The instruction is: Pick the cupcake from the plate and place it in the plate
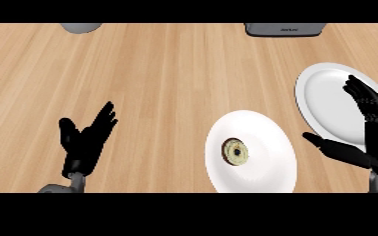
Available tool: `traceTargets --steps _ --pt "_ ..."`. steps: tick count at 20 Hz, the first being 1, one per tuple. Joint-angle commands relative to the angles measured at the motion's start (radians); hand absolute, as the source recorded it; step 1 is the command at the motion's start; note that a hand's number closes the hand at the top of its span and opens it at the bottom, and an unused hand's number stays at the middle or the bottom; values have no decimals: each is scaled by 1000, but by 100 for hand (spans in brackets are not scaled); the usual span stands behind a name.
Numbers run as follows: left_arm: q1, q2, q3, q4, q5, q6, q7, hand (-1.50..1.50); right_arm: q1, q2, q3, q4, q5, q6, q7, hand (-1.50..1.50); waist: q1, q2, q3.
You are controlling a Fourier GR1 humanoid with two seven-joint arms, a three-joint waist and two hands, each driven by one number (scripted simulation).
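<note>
The wooden counter [170, 80] carries two white plates: the right plate [325, 95] at the edge and the near plate [262, 180] in front of me. Both my hands are open, my left hand [87, 140] resting fingers up at lower left, my right hand [360, 97] spread with fingers and thumb well apart over the right plate. The one cupcake [236, 151] sits on the near plate, left of its middle.

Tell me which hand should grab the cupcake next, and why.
Right. The right hand, open, shows at the view's right edge over the empty plate, close to the cupcake on the middle plate. The left hand rests open at lower left, farther from both plates.
</note>
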Motion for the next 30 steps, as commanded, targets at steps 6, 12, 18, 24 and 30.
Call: traceTargets --steps 6,12,18,24,30 --pt "41 -39 -27 -12 -30 21 -21 0 73 -267 139 -135 183 200 288 -150 6 -2 -1" --pt "-4 -44 -1 2 -44 28 -1 0 25 -219 313 -346 364 192 634 -150 6 0 -1" --pt "41 -51 7 -33 -57 1 15 0 -100 -64 430 -334 504 220 829 -150 12 1 0" --pt "-47 -68 50 58 -66 -39 13 0 -123 24 486 -256 592 274 896 -150 6 2 0" --pt "-9 -68 79 37 -72 -94 6 0 -132 139 503 -185 625 306 888 -150 8 1 1"
